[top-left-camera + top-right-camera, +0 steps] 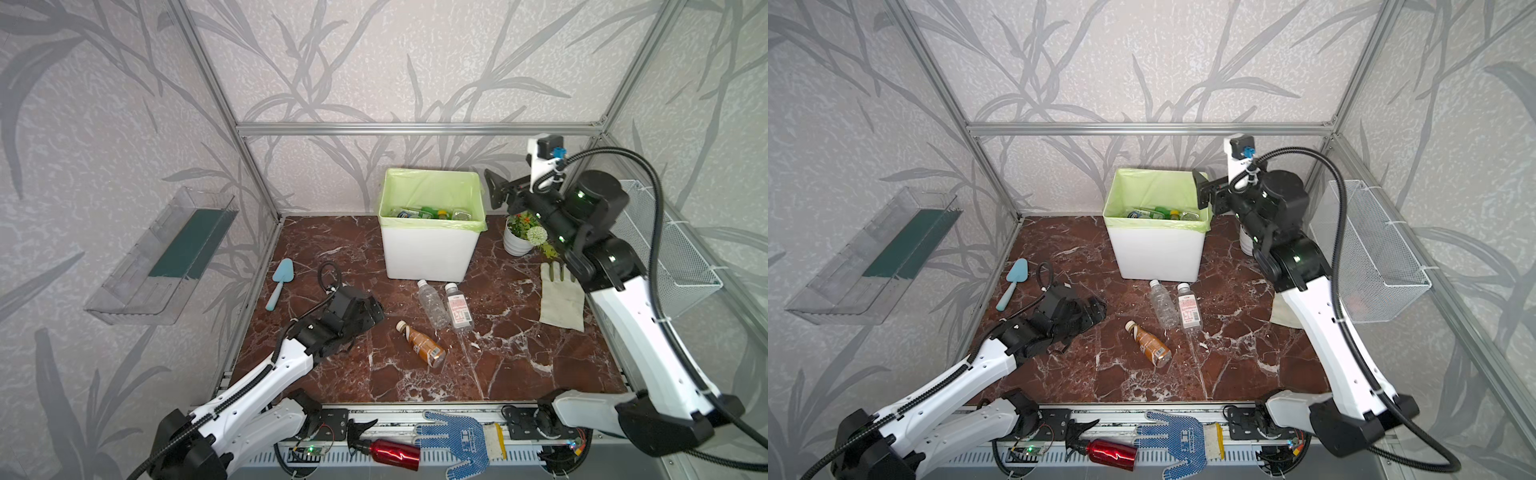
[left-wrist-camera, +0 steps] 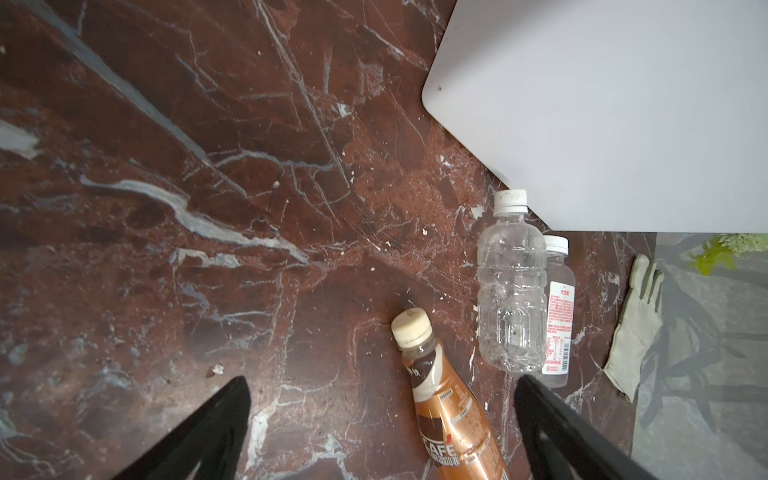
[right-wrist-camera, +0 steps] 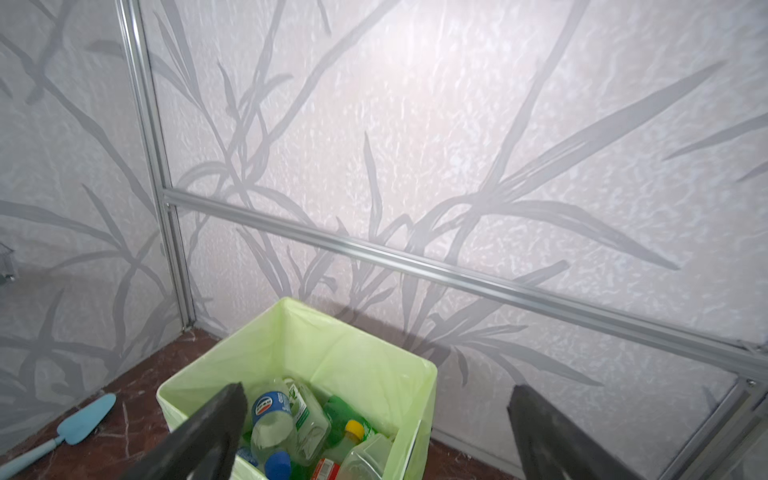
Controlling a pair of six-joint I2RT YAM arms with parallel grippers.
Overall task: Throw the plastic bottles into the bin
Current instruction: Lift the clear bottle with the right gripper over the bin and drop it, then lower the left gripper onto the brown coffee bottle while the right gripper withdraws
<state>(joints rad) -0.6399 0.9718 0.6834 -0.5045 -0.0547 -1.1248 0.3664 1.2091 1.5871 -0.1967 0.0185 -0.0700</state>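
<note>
Three plastic bottles lie loose on the red-brown marble worktop (image 1: 316,374), all in front of the bin. Toward the left edge, beside a light-blue plastic trowel (image 1: 279,286), the left gripper (image 2: 380,386) hangs low with its black jaws spread wide and nothing between them. Just beside its tips the brown coffee bottle with a cream cap (image 1: 422,344) lies on its side. Next come the clear ribbed bottle with a white cap (image 1: 433,305) and the clear bottle with a red-and-white label (image 1: 458,307), flank to flank and touching, their caps just short of the bin's front wall. The large white rectangular bin lined with a light-green bag (image 1: 428,253) stands at the middle of the back edge and already holds several bottles. Raised near its right rim, the right gripper (image 3: 376,392) is fully spread and empty, so the drop looks done.

The next pick seems to fall to the left arm and the brown bottle. It should turn the wrist so the jaws cross the bottle's long axis and come down over the labelled middle, not the tapering neck. It should close only once both fingers sit low on the flanks, since a round bottle on smooth stone may roll away. The right arm should lift clear without snagging the loose liner.
</note>
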